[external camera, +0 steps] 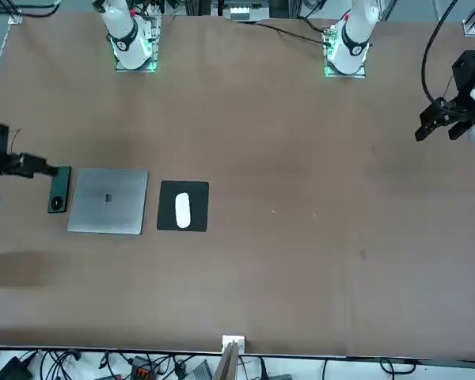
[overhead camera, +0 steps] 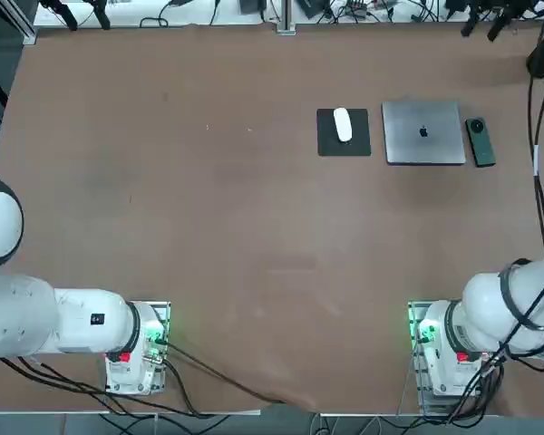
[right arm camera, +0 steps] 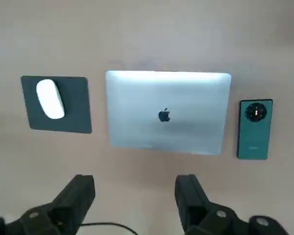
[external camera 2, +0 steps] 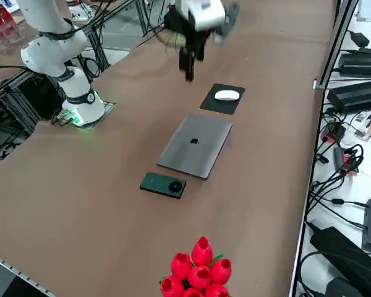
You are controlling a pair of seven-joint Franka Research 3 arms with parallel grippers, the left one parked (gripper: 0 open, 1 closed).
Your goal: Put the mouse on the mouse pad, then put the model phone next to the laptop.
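While the top view shows the mouse [overhead camera: 342,124] lying on the mouse pad [overhead camera: 344,133], with the laptop [overhead camera: 423,132] just beside the pad and the model phone [overhead camera: 479,142] just beside the laptop's other edge, the front view gives the same row on the brown desk [external camera: 301,237] mirrored. From the right side the right hand [external camera 2: 188,67] hangs blurred above the desk, near the pad, and the wrist view has its fingers [right arm camera: 81,193] spread apart and holding nothing (all four things lie beyond them)
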